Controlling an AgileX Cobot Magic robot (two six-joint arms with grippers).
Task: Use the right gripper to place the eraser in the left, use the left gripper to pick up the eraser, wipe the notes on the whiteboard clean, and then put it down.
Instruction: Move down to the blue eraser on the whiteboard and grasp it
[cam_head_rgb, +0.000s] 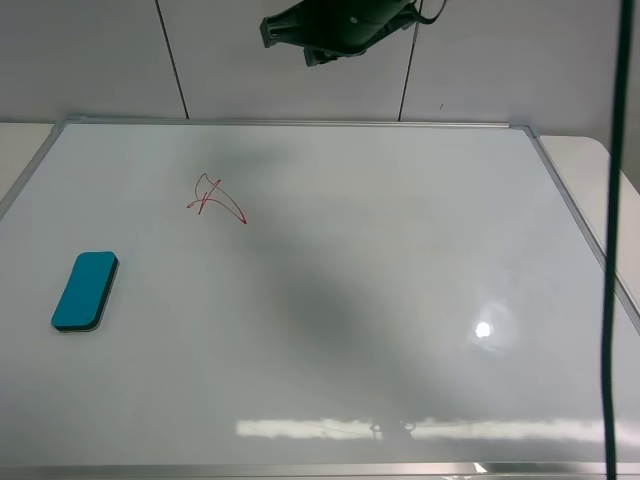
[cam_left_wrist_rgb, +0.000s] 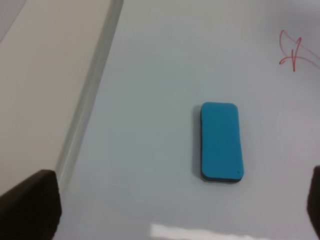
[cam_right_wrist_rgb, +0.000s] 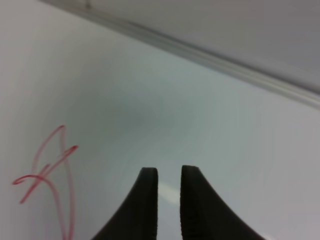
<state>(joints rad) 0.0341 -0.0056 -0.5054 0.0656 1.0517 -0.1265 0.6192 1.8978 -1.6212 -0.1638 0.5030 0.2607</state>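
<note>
Eraser (cam_left_wrist_rgb: 220, 142) on whiteboard (cam_head_rgb: 400, 300), apart from wide-open left claw (cam_left_wrist_rgb: 172, 205), right claw (cam_right_wrist_rgb: 169, 171) nearly closed

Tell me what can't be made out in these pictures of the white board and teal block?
Exterior high: the black robot arm is cut by the top edge; which arm it is stays unclear.
Left wrist: the thin red marker notes and the left gripper both run off the frame.
Right wrist: the eraser is out of view.
All views: the small teal oblong eraser hides its underside against the glossy white whiteboard.

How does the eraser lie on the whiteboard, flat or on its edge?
Flat. The eraser rests teal face up on the whiteboard, its dark layer underneath.
</note>
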